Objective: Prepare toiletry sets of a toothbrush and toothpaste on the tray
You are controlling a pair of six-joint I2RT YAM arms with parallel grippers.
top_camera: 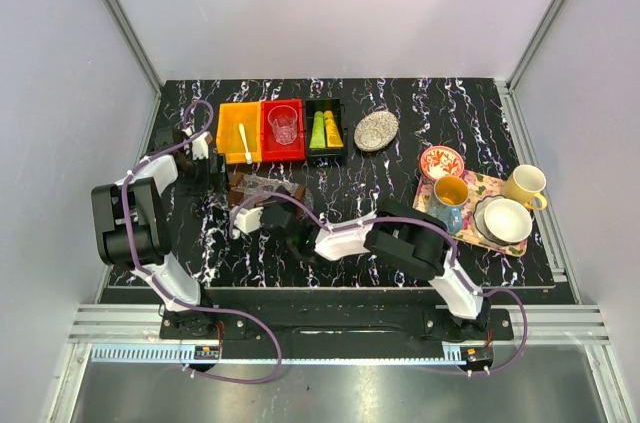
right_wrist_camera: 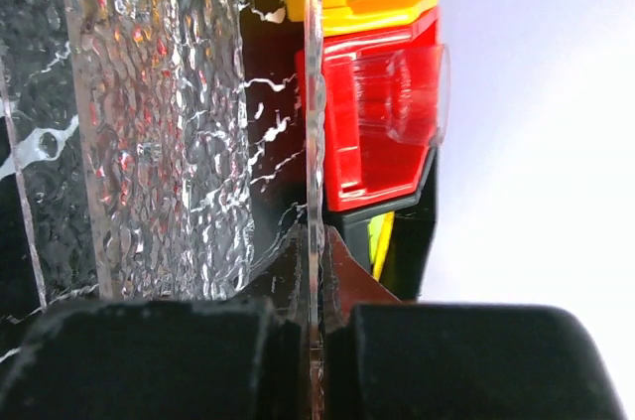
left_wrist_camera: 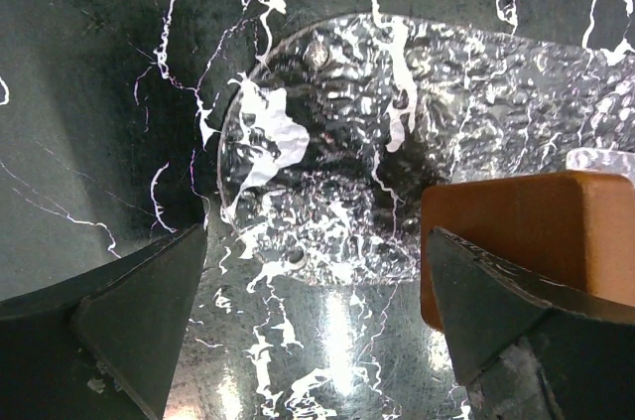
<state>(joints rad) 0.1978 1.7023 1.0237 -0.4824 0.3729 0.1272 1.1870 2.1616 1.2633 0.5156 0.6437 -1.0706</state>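
Here, right gripper (right_wrist_camera: 316,271) clamping the rim of the clear tray (left_wrist_camera: 337,112), left gripper (left_wrist_camera: 313,271) hanging wide open by the tray's left end, toothbrush (top_camera: 244,144) lying in the orange bin (top_camera: 228,133) behind the tray, toothpaste tubes (top_camera: 325,129) sitting in the black bin (top_camera: 343,133) behind it.

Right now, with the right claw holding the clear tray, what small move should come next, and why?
Probably settle the clear tray on the table and open the right claw to let it go: the right claw is shut on the rim of the clear tray, and nothing lies on it yet.
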